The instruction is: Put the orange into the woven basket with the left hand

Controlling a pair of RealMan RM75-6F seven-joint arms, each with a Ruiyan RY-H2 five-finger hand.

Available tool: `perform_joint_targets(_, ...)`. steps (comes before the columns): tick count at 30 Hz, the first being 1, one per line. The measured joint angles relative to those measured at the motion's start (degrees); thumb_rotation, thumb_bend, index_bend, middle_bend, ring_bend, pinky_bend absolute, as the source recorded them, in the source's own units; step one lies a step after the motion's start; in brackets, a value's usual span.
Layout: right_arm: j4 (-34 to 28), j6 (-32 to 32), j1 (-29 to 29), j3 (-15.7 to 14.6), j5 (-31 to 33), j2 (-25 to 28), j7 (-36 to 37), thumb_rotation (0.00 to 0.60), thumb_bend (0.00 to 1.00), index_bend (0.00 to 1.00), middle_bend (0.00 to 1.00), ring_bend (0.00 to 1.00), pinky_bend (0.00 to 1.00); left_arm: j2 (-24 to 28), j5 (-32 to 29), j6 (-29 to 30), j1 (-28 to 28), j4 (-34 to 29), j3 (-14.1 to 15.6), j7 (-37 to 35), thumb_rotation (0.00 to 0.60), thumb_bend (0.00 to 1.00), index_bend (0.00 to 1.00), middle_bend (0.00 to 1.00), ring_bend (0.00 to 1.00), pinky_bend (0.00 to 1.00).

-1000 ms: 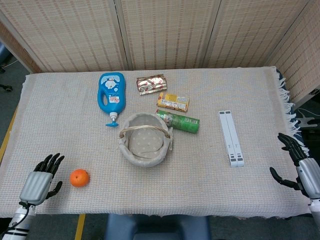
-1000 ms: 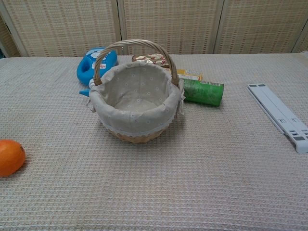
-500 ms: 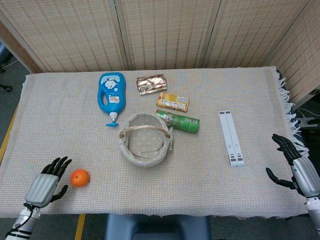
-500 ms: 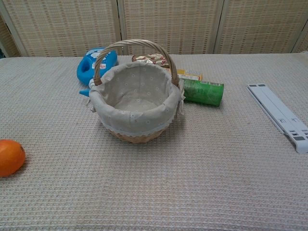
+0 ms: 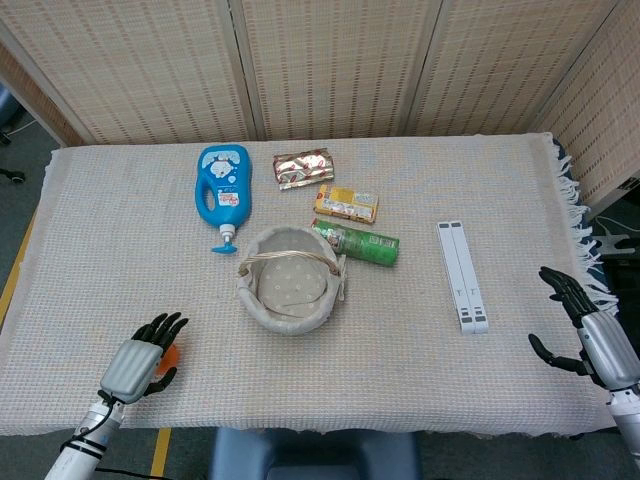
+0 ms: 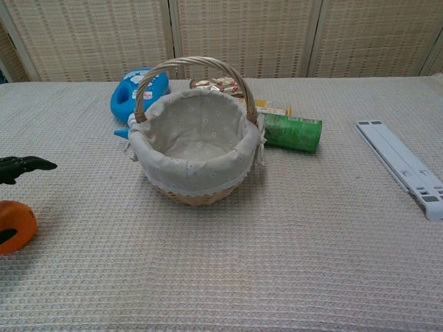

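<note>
left hand: the left hand (image 5: 140,362) sits low over the near left corner of the table (image 5: 520,180), fingers (image 6: 28,164) spread and reaching forward over the orange; it covers the fruit from above but whether it touches it cannot be told, and nothing is gripped.
orange: the orange (image 6: 15,225) lies on the table directly under that hand. From the head view only a sliver of bright orange peeks out beside the dark fingers; the chest view shows its rounded, smooth, glossy side at the left edge, with a dark finger crossing its lower front.
woven basket: the woven basket (image 5: 290,290) stands ahead and to the right of the left hand, well apart from it, upright, lined with pale dotted cloth, its arched cane handle raised.
other things: beyond the basket, further from the hand, lie a blue bottle (image 5: 223,187), a green can (image 5: 364,243) on its side just beside the basket, a yellow box (image 5: 346,203) and a shiny foil packet (image 5: 303,168). A white folded stand (image 5: 461,276) lies far to the right.
right hand: the right hand (image 5: 590,335) hangs at the table's right edge, fingers apart, holding nothing.
</note>
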Motion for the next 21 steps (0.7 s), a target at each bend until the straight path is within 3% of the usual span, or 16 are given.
perform_joint_targets(14, -0.2, -0.1, 0.1, -0.5, -0.3, -0.3, -0.9, 0.6, 0.26, 0.0, 0.02, 0.0, 0.24, -1.1, -6.5, -5.5, -1.8, 2.3, -0.7, -3.1, 0.6, 0.38, 0.0, 0.0, 0.0, 0.19)
perform_joint_targets(18, -0.1, 0.2, 0.1, -0.5, -0.4, -0.4, -0.9, 0.6, 0.26, 0.01, 0.02, 0.0, 0.25, -0.9, -7.1, -6.1, -2.1, 2.1, -0.5, -3.9, 0.6, 0.38, 0.0, 0.0, 0.02, 0.31)
perform_joint_targets(21, -0.1, 0.4, 0.0, -0.5, -0.4, -0.4, -0.8, 0.6, 0.26, 0.01, 0.02, 0.0, 0.25, -1.0, -7.2, -5.9, -2.2, 2.2, -0.5, -4.0, 0.6, 0.38, 0.0, 0.02, 0.12, 0.46)
